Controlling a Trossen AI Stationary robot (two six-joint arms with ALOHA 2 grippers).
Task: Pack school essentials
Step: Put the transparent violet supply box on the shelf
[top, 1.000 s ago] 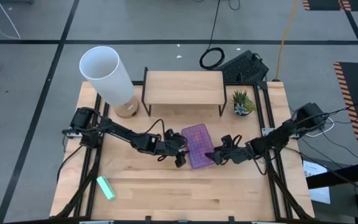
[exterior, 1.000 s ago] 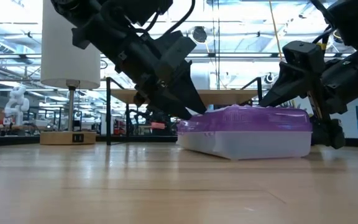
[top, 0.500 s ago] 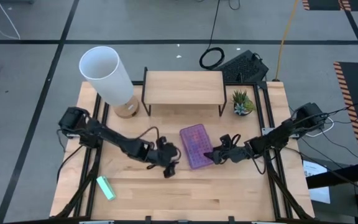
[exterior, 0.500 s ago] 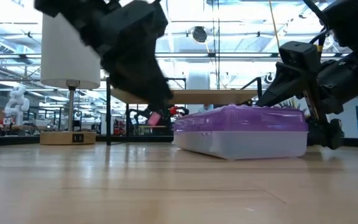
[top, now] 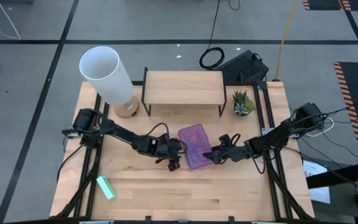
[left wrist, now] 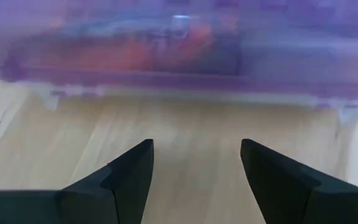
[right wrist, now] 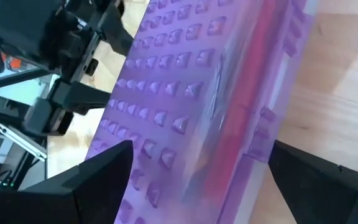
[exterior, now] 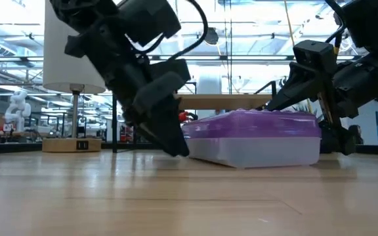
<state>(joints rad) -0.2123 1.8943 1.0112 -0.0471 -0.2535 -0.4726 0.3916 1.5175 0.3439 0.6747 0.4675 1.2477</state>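
A purple studded pencil case (top: pixel 193 144) lies flat on the wooden table, lid up. Red and orange school essentials show dimly through its clear wall (right wrist: pixel 253 118). My left gripper (top: pixel 174 163) is open and low at the table by the case's left near side. Only bare wood lies between its fingers (left wrist: pixel 194 149), and the case (left wrist: pixel 179 37) is just ahead. My right gripper (top: pixel 213 155) is at the case's right near corner, its fingers on either side of it. A small mint-green box (top: pixel 106 188) lies at the near left. My right gripper comes level from the table's right at the case's right near corner. One finger (right wrist: pixel 104 168) lies over the studded lid (right wrist: pixel 166 124). The other finger (right wrist: pixel 309 174) stands at the lower side wall (right wrist: pixel 263 143). The case rests flat on the table.
A white lamp (top: pixel 107 74) stands at the far left, a wooden shelf riser (top: pixel 183 87) at the far middle and a small potted plant (top: pixel 242 102) at the far right. Bare wood lies along the near edge.
My left gripper left the case's left end and rose, drawing back toward the near left. It then came back down to the table beside the case. My right gripper has kept still.
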